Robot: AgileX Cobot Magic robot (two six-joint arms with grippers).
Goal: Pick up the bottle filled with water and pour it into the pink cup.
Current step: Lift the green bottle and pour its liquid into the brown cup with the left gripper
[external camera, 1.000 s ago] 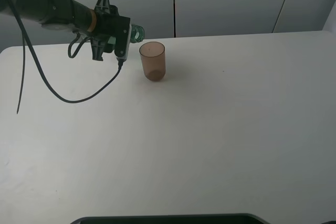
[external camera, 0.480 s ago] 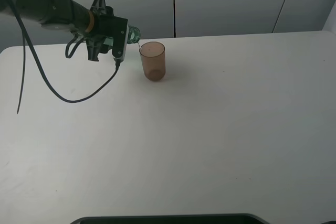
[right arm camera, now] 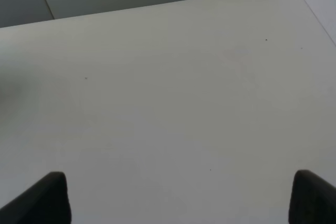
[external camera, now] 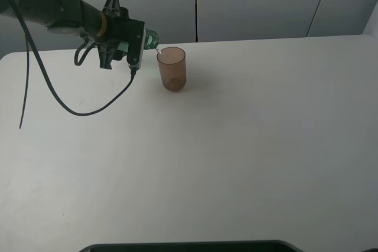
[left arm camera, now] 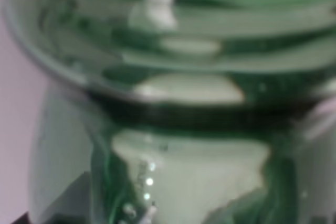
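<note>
Exterior high, upper left: the left gripper (external camera: 140, 43) jaws hold the clear green plastic bottle (external camera: 152, 39). Tip slowly, keeping its mouth, maybe already there, over the small brownish-pink plastic cup (external camera: 172, 69). Jaws of the right gripper (right arm camera: 173, 199) gape wide.

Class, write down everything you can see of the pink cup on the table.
The pink cup is a small, translucent brownish-pink tumbler, seemingly plastic, slightly tapered, without a handle. It stands upright, mouth open, on the white table near the far edge. Only the table seems to touch it; a tilted green bottle points its neck at the rim.
</note>
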